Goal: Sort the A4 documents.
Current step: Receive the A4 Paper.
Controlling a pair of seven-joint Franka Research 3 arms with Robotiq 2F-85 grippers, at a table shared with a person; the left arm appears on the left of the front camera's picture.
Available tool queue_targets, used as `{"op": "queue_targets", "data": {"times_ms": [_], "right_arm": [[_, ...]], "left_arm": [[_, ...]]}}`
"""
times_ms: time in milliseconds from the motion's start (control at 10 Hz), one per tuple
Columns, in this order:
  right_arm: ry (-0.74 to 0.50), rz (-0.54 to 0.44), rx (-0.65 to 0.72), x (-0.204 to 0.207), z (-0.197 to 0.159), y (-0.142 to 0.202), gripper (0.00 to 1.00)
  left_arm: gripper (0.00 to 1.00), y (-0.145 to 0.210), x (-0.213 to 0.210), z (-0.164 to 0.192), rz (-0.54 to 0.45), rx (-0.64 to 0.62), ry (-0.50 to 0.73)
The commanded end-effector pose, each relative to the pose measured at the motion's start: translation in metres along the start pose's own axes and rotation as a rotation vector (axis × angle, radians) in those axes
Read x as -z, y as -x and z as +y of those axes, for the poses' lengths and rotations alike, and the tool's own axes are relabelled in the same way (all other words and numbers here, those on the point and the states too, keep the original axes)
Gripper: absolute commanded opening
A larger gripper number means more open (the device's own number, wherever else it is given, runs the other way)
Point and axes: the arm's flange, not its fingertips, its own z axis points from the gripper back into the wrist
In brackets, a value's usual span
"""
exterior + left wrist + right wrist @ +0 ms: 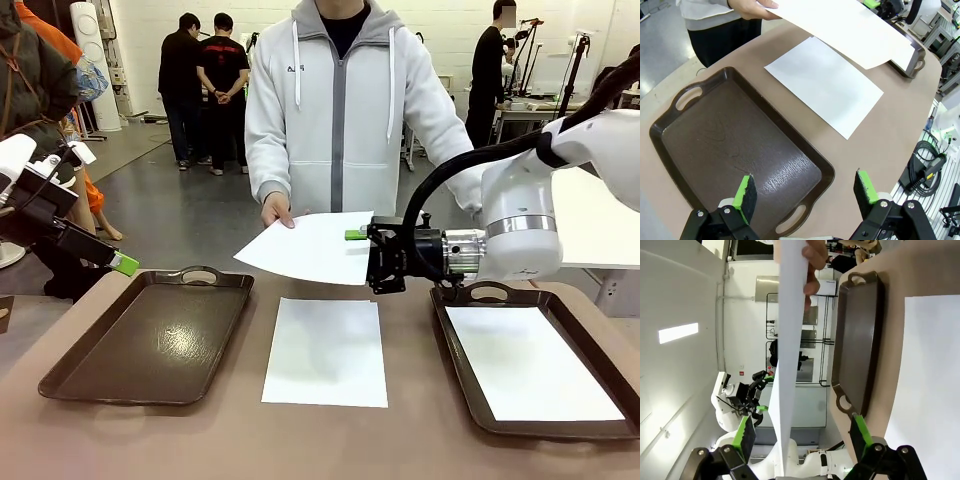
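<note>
A person's hand (278, 210) holds one A4 document (305, 248) in the air above the table's far middle. My right gripper (362, 252) points sideways at that sheet's right edge and is open. In the right wrist view the sheet (789, 350) runs edge-on between the two spread fingers (746, 434), untouched by either pad. A second sheet (325, 350) lies flat on the table between the trays. A third sheet (530, 362) lies in the right tray (470, 400). My left gripper (805, 192) hangs open over the near end of the bare left tray (730, 140).
The left tray (150, 335) is dark brown with handle cut-outs. The person stands at the far table edge. In the left wrist view, cables (925, 160) hang beside the table. Other people stand far behind.
</note>
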Motion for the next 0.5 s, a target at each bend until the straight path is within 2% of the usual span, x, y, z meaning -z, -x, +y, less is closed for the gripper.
{"op": "queue_targets", "data": {"times_ms": [0, 200, 400], "right_arm": [[-0.015, -0.061, 0.023, 0.008, 0.003, -0.017, 1.00], [-0.006, -0.101, 0.028, 0.004, 0.007, -0.029, 1.00], [0.000, -0.090, 0.040, 0.006, 0.005, -0.028, 1.00]], "left_arm": [[1.00, 0.002, 0.000, 0.003, -0.010, 0.011, 0.016], [1.00, 0.002, 0.000, 0.003, -0.010, 0.011, 0.016], [1.00, 0.002, 0.000, 0.003, -0.010, 0.011, 0.016]]}}
